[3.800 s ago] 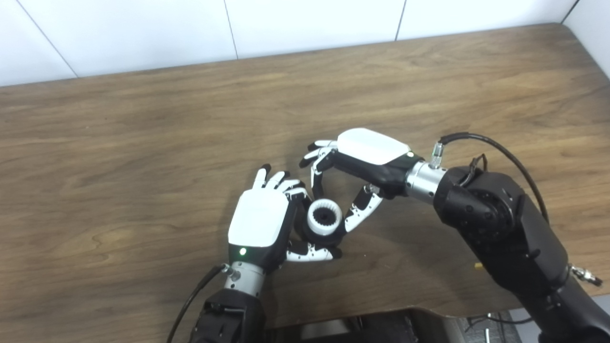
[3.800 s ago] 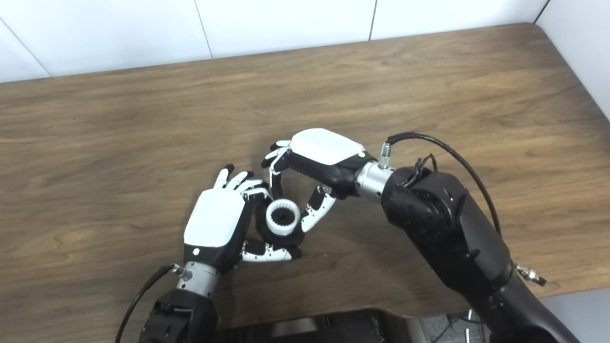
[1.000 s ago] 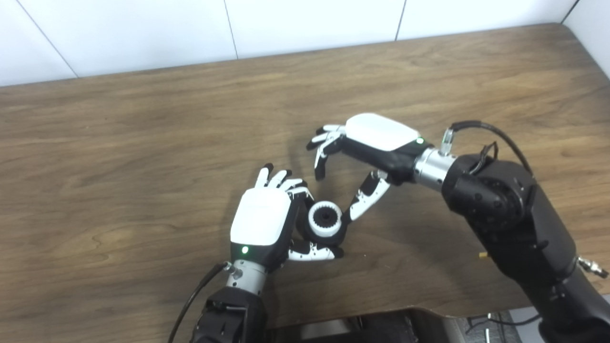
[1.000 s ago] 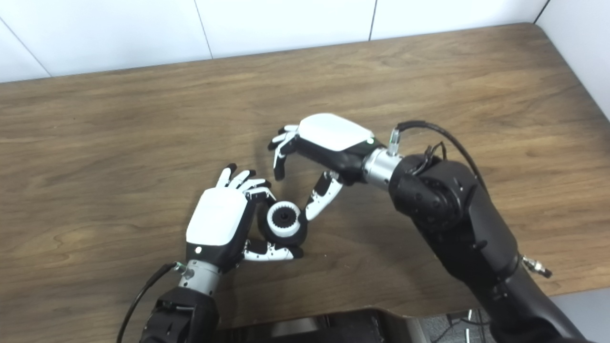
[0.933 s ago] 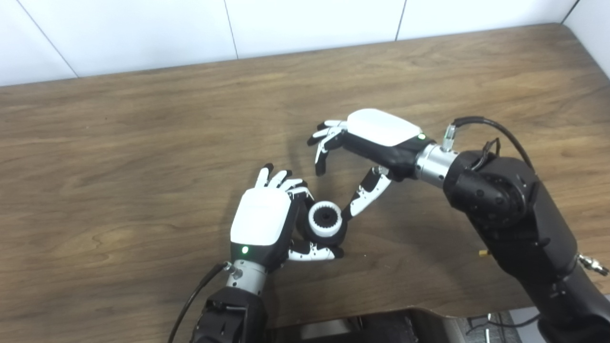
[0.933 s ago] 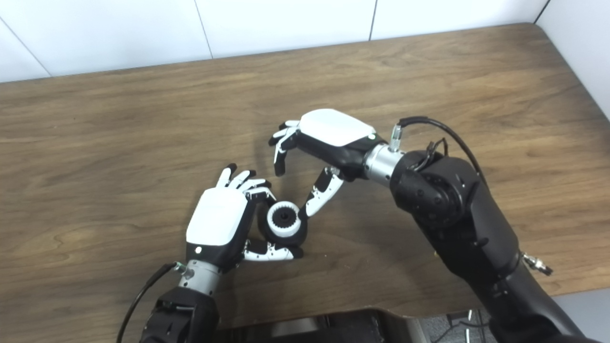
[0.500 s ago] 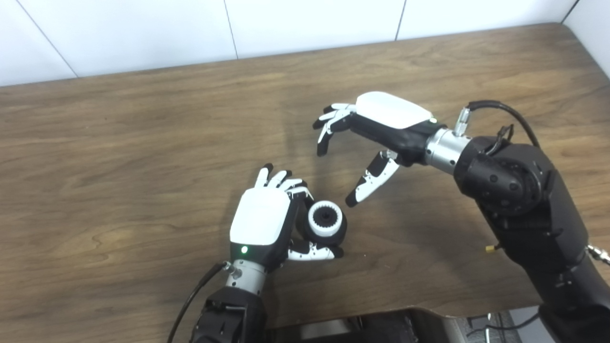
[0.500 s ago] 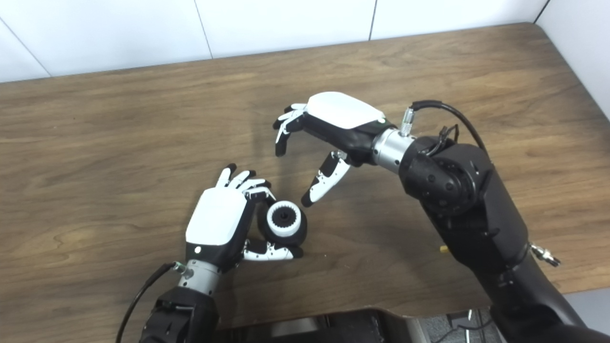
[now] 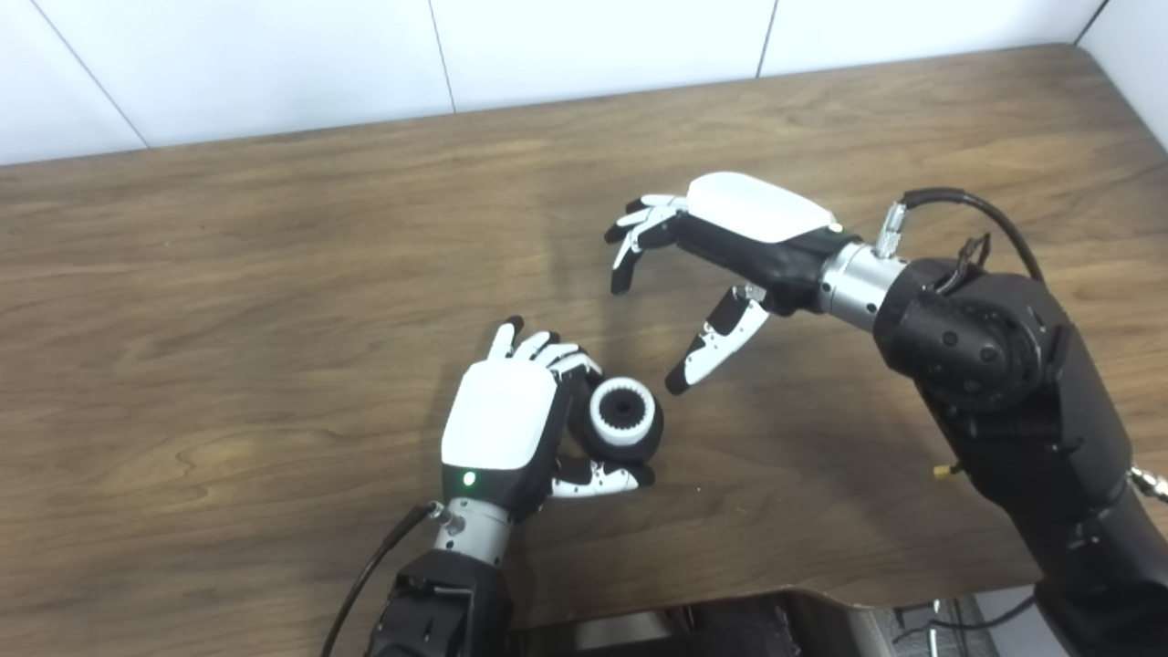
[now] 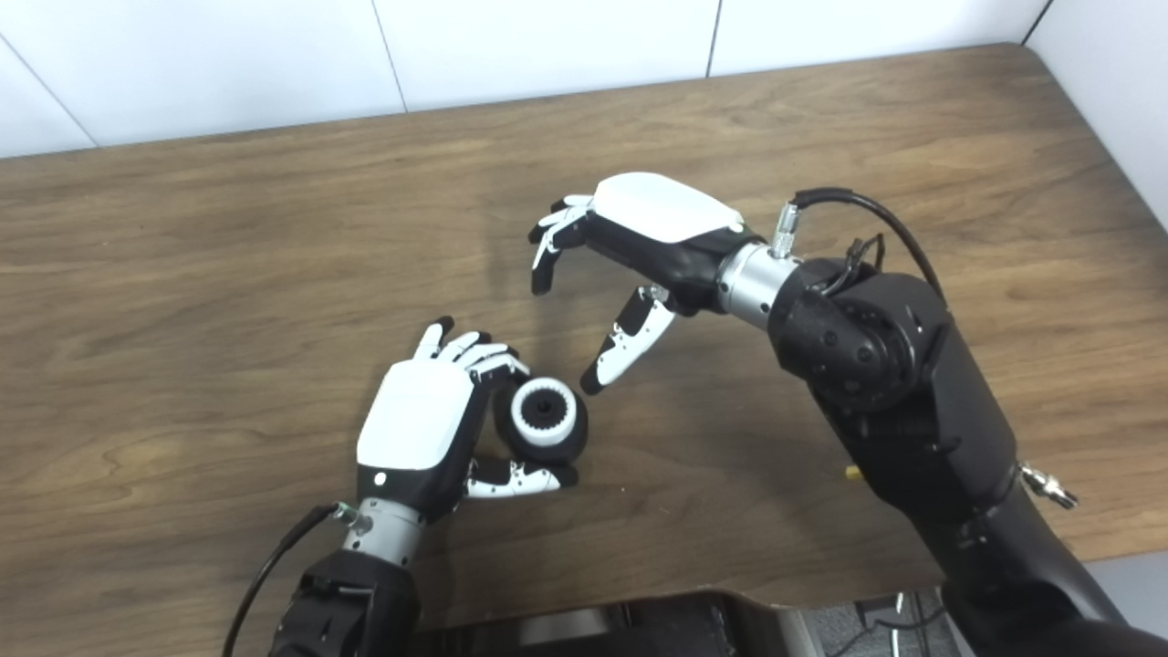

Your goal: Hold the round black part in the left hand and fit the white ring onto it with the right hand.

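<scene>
My left hand (image 9: 500, 427) grips the round black part (image 9: 630, 442) against the wooden table (image 9: 228, 301), fingers curled behind it and thumb under its front. The part is squat and cylindrical, and the white ring (image 9: 621, 417) sits on its upward face, with a dark toothed bore in the middle. My right hand (image 9: 730, 239) hangs above the table beyond and to the right of the part, clear of it, holding nothing, fingers and thumb spread.
</scene>
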Controlling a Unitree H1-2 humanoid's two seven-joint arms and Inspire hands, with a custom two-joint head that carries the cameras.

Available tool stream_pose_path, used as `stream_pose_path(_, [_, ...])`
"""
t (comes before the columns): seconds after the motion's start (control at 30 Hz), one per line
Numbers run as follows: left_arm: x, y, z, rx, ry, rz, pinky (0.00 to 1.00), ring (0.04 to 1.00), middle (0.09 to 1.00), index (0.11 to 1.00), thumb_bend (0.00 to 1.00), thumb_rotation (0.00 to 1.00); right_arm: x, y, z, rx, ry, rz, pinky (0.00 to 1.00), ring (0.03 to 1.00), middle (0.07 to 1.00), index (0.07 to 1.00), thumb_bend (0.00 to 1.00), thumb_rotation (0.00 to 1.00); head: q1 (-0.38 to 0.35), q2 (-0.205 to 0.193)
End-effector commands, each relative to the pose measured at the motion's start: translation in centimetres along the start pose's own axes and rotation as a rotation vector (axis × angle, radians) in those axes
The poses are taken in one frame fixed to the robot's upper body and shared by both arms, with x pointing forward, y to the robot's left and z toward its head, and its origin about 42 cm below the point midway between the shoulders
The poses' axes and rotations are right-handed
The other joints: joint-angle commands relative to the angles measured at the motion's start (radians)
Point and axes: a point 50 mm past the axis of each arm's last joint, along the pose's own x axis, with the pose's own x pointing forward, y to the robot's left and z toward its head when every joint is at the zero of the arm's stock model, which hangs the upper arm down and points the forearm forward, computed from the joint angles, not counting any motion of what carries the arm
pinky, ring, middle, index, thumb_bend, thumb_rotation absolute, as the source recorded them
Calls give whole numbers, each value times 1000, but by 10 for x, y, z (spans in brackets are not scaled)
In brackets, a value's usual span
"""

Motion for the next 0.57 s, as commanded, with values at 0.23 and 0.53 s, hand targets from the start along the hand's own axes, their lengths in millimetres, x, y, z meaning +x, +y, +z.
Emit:
stream_pose_path(0.23, [1,1,-2,-34,10,27,972,864,807,840,858,345,-1,-8,3,-31,-17,-59,835,942,865,643,931,237,6,-8])
stream_pose_path(0.53, [-2,9,-4,-159,45,-4,960,868,828,878,925,353,3,-5,3,-25,-11,-69,827,934,861,637,949,265,18,-21])
